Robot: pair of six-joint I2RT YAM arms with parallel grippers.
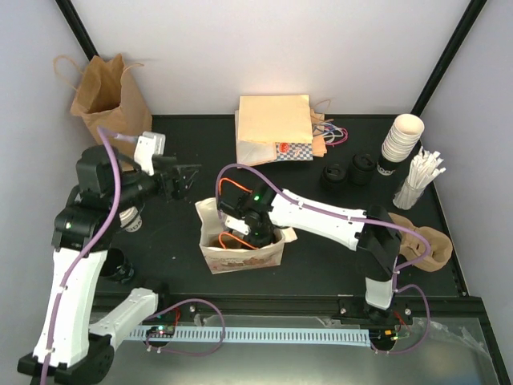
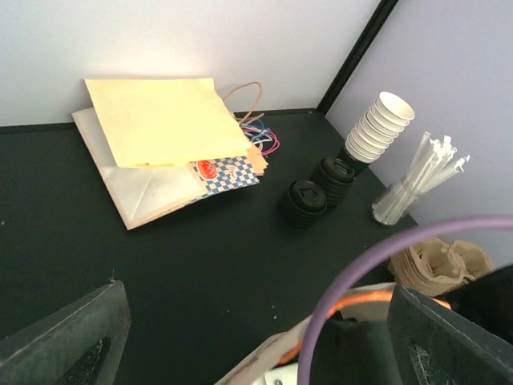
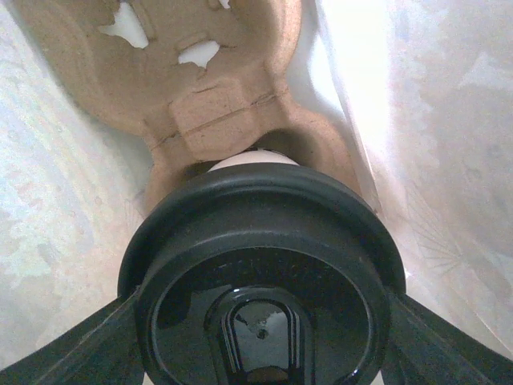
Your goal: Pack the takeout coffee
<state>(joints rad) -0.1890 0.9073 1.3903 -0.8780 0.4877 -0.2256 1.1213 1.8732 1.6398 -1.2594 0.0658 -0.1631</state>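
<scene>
The right tool [image 1: 243, 228] reaches into a white paper bag [image 1: 240, 258] at the centre of the dark surface [image 1: 337, 269]. It is clenched around the takeout coffee [image 3: 260, 265], which is inside the bag above a brown pulp carrier [image 3: 216, 88]. The left tool [image 1: 183, 178] hovers released, left of the bag.

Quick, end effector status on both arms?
Left end effector: open, holding nothing.
Right end effector: closed on the takeout coffee, down inside the paper bag.
</scene>
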